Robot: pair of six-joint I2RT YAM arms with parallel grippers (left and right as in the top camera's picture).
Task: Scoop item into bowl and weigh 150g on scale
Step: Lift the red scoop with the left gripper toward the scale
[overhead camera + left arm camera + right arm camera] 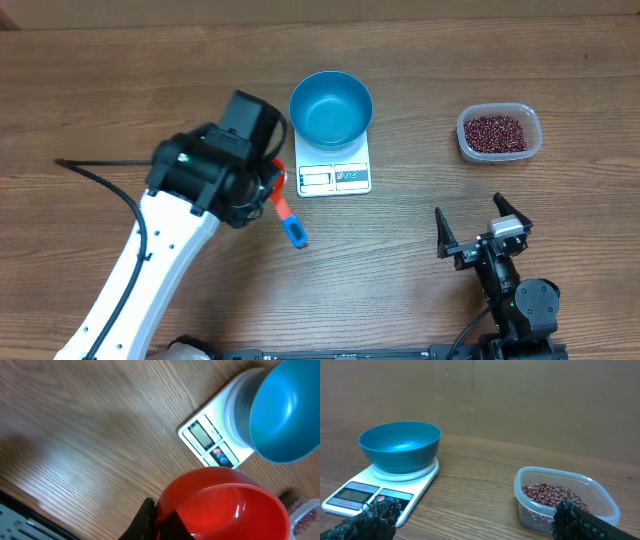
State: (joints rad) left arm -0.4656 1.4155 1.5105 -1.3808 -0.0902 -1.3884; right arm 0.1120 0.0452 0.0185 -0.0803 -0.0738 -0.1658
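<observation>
Overhead: clamps red scoop point(287, 218) in clenched left fingers point(145, 519) just beside scale point(333, 178), poised for dipping, holds right fingers point(444, 235) released near tub point(500, 157) of beans point(496, 131), leaves bowl point(331, 105) empty atop scale for weighing.

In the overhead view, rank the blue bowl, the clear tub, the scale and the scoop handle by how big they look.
1. blue bowl and clear tub: look alike, not ranked.
2. scale: visible part is smaller; the bowl hides the rest.
3. scoop handle: smallest.
</observation>
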